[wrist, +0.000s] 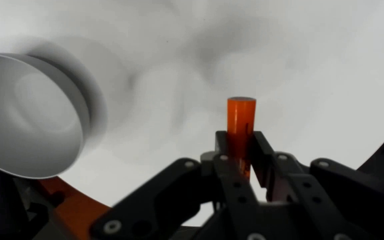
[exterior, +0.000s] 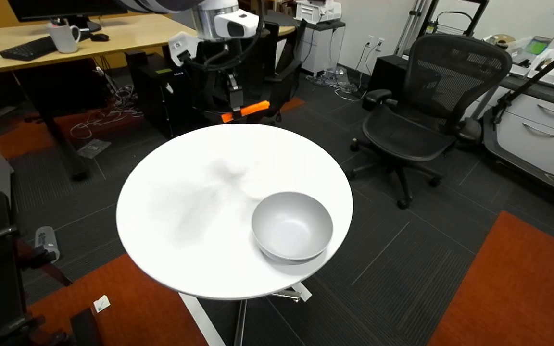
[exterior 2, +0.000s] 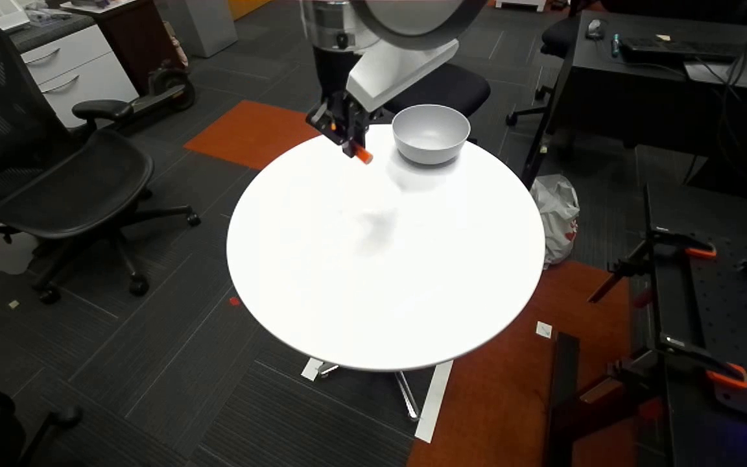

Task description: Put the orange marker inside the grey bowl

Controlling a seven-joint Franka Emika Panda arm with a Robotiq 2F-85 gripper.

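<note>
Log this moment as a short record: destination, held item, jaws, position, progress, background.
Destination: grey bowl, upright on a round white table
Held item: orange marker
Jaws: shut on the orange marker, both its ends sticking out
Position: orange marker in the air, to one side of the grey bowl
Progress: gripped, not yet in the grey bowl
Background: black mesh-back office chair, in an exterior view
</note>
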